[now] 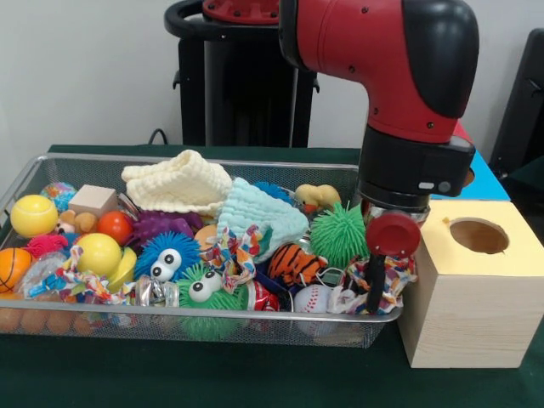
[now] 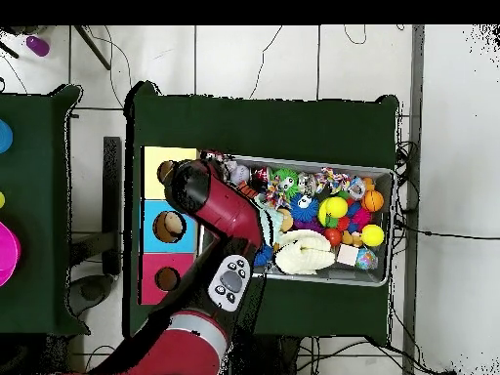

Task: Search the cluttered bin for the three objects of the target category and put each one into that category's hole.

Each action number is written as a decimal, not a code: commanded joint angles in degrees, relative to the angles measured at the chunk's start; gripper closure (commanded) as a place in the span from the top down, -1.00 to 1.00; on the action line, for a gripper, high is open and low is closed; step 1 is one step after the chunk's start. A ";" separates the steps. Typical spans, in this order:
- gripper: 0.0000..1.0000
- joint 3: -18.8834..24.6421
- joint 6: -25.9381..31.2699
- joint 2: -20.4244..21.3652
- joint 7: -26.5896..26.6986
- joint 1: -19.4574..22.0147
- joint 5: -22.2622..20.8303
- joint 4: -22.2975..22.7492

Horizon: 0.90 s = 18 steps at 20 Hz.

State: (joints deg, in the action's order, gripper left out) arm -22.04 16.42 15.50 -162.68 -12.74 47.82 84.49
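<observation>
The wire mesh bin point(image 1: 25, 174) is full of toys. One braided cloth toy point(image 1: 398, 274) sits at the bin's right end, right against my gripper point(image 1: 375, 287), which reaches down into that corner next to the yellow box point(image 1: 476, 293) and its round hole point(image 1: 478, 235). The gripper is open and does not hold the cloth. A second braided toy point(image 1: 231, 255) lies mid-bin at the front. A third point(image 1: 75, 286) lies front left. In the overhead view the arm point(image 2: 200, 187) covers the gripper at the bin's point(image 2: 387, 176) left end, beside the yellow box point(image 2: 154, 158).
Spiky rubber balls point(image 1: 340, 234), a pale yellow washcloth point(image 1: 178, 183), a mint washcloth point(image 1: 255, 212), smooth balls point(image 1: 34, 214) and a wooden block point(image 1: 92, 200) fill the bin. In the overhead view a blue box point(image 2: 168, 227) and a pink box point(image 2: 166, 278) stand beside the yellow one.
</observation>
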 commanded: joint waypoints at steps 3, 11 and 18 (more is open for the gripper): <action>1.00 10.50 3.36 -2.44 -4.67 2.32 -1.67 6.14; -1.00 12.72 3.34 -2.20 -0.56 4.33 -4.75 7.32; -1.00 12.20 1.78 -2.86 -1.45 3.74 -6.53 6.48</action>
State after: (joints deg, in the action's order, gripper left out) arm -17.82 16.38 16.29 -162.69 -9.76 45.19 86.61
